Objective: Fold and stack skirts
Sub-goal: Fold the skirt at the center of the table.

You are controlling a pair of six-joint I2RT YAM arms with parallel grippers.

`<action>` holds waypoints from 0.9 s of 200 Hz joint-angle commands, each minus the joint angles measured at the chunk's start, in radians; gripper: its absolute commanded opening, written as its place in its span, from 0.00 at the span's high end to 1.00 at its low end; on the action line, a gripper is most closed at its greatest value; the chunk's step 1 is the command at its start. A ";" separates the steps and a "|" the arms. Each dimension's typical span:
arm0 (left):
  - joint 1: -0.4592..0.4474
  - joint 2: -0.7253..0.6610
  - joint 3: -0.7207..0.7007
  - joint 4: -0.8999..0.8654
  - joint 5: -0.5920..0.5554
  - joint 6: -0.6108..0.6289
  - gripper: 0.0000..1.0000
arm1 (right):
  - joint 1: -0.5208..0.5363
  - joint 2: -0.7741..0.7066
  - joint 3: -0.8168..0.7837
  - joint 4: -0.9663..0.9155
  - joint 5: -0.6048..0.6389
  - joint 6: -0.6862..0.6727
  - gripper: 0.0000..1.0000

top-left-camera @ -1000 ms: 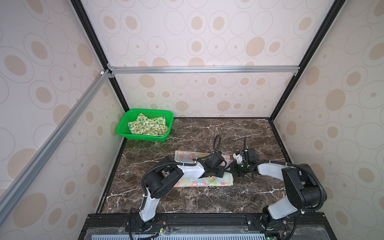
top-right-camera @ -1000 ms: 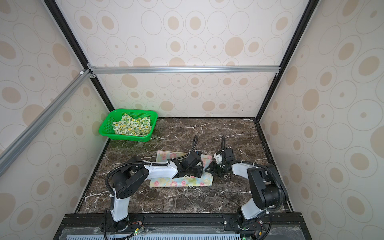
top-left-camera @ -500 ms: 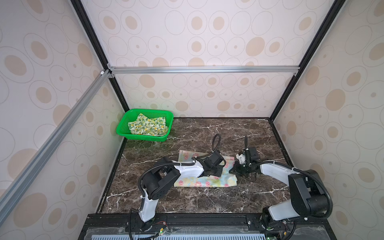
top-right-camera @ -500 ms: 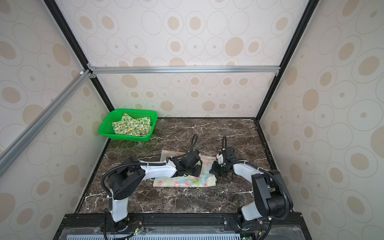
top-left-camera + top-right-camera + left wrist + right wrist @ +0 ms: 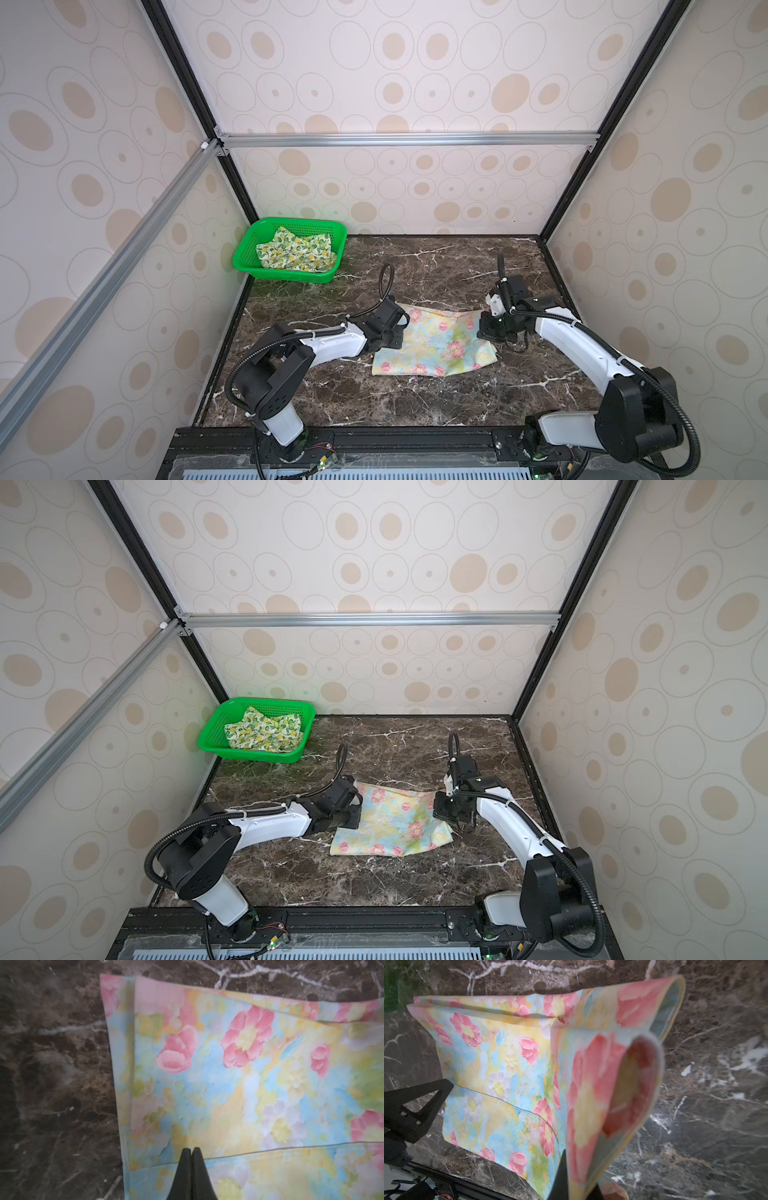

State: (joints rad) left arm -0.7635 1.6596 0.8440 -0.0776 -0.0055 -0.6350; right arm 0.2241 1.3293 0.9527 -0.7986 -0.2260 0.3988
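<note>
The pastel floral skirt point(image 5: 436, 345) point(image 5: 395, 820) lies on the marble table, mid-way between my two arms. My left gripper point(image 5: 400, 337) point(image 5: 354, 816) is shut at its left edge. In the left wrist view its fingertips point(image 5: 191, 1150) meet over the flat cloth point(image 5: 228, 1084) with nothing between them. My right gripper point(image 5: 486, 330) point(image 5: 440, 810) is shut on the skirt's right edge. In the right wrist view that edge point(image 5: 612, 1084) curls up from the jaws point(image 5: 571, 1159). The lemon-print skirt point(image 5: 297, 251) point(image 5: 264, 731) lies crumpled in the basket.
The green perforated basket point(image 5: 245, 257) point(image 5: 210, 737) stands in the back left corner against the wall. Patterned walls with black posts enclose the table on three sides. A black rail runs along the front edge point(image 5: 415, 436).
My right gripper has closed on the skirt's right edge and raised it. The left gripper has slid left across the cloth to its left edge. The skirt has shifted right.
</note>
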 commanded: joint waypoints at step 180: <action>-0.262 0.245 0.026 0.342 0.110 -0.277 1.00 | 0.230 0.011 0.164 -0.150 0.133 0.093 1.00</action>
State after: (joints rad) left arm -0.9966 1.8473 0.8536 0.3046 0.0872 -0.8593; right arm 0.4149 1.3376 1.1164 -0.9691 -0.0780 0.4316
